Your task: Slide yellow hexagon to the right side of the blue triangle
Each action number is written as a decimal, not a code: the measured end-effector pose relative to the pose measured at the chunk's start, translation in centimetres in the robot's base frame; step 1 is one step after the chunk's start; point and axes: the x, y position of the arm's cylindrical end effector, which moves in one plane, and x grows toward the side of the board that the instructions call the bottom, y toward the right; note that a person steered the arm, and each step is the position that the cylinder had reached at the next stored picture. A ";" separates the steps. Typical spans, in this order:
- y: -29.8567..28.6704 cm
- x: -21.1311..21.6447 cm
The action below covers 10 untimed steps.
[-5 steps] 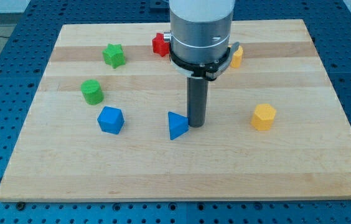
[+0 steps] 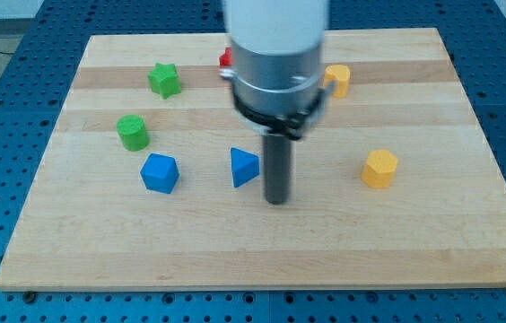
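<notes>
The yellow hexagon (image 2: 379, 169) lies on the wooden board (image 2: 262, 251) at the view's right. The blue triangle (image 2: 243, 167) lies near the board's middle. My tip (image 2: 276, 200) rests on the board just to the right of and slightly below the blue triangle, close to it, with a small gap. The yellow hexagon is well to the right of my tip.
A blue block (image 2: 159, 172) lies left of the triangle. A green cylinder (image 2: 133, 133) and a green star (image 2: 164, 80) lie at the upper left. A red block (image 2: 225, 60) shows partly behind the arm. A second yellow block (image 2: 337, 79) lies at the top right.
My tip has moved toward the camera and slightly left. The blue triangle has shifted away from the camera and to the left and turned a little.
</notes>
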 end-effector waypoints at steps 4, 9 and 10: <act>8.2 2.9; 14.5 -1.8; 11.9 -4.4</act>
